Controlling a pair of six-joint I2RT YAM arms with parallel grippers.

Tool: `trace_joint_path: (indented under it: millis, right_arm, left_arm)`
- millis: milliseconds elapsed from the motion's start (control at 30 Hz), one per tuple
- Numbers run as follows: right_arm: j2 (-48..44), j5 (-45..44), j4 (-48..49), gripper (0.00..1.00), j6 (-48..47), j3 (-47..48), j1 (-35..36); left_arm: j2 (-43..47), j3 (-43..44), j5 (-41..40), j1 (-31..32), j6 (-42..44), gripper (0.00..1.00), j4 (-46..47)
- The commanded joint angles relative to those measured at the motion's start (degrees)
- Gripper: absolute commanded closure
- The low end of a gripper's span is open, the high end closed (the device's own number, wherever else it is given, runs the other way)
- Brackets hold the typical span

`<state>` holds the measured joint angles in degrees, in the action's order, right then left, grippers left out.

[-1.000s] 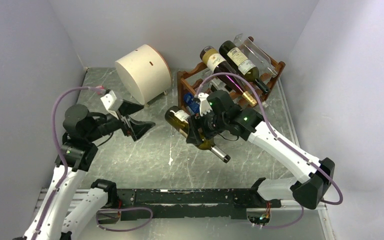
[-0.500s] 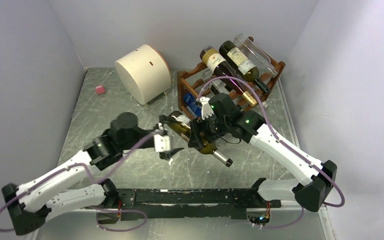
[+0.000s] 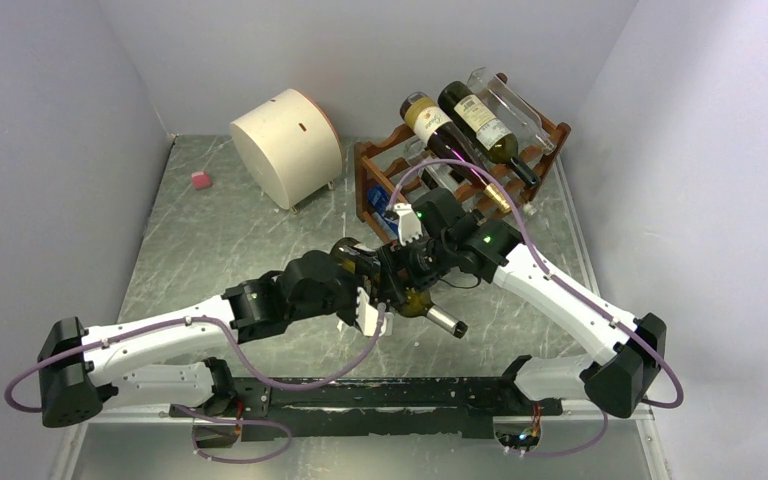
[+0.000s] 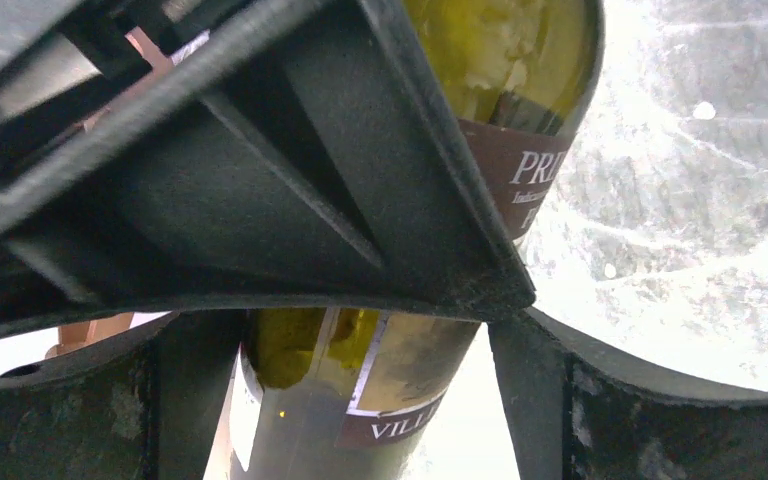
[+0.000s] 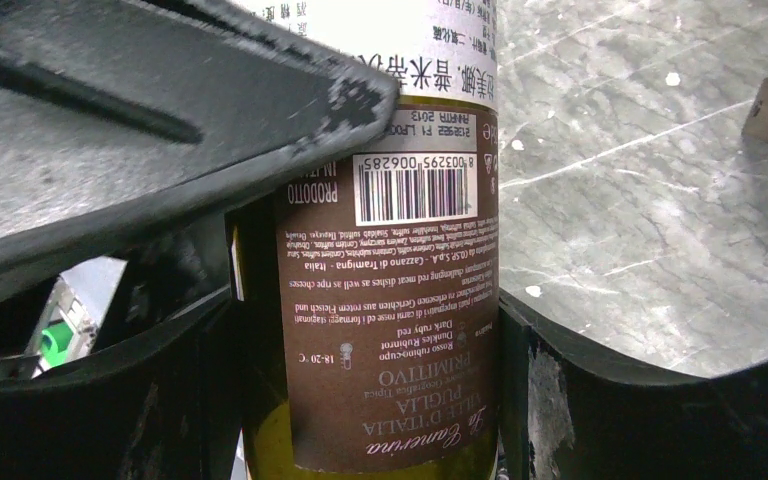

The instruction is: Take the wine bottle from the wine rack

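Both wrists hide most of the wine bottle [image 3: 430, 312] from above; part of its base end, its shoulder and its neck show, the neck pointing to 4 o'clock. The right gripper [image 5: 375, 400] clamps its labelled body, while the left gripper [image 4: 350, 420] straddles it with jaws spread wide, contact unclear. The wine rack [image 3: 375, 165] stands apart at 1 o'clock, a cream drum [image 3: 285, 145] at 11 o'clock, with free table [image 3: 210, 250] toward 9 o'clock.

L arm [image 3: 160, 335] stretched low twd centre, L hand [image 3: 365, 272] jaws wide. R arm [image 3: 560, 300] reaches in, R hand [image 3: 400, 275] clamped on wine bottle [image 3: 430, 312].
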<state>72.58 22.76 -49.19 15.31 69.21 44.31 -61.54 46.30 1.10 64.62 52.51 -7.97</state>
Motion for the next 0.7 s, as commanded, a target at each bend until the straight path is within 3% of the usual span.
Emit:
trace_joint_path:
  millis: [0, 367, 433, 533, 667]
  right_arm:
    - [-1.1, 5.5, 3.2, 1.0, -1.2, 2.0, 0.1]
    - [-0.7, 13.2, 2.2, 1.0, -3.4, 2.0, 0.1]
    - [-0.5, 13.6, 1.8, 1.0, -3.7, 2.1, 0.1]
    - [-0.6, 12.3, 1.6, 0.97, -3.8, 2.2, 0.1]
    - [-1.2, 9.4, 1.5, 0.68, -3.7, 2.8, 0.1]
  left_arm:
    - [-1.2, -1.5, -5.2, 0.2, 2.2, 0.07, -0.6]
    - [-1.6, -3.9, -4.7, 0.2, 1.9, 0.07, 1.4]
    - [-0.4, -4.7, -5.6, 0.2, 1.4, 0.02, 3.3]
    - [1.5, -5.3, -6.8, 0.2, 0.1, 0.25, 5.1]
    - [3.6, -6.2, -8.6, 0.2, -1.1, 0.59, 6.2]
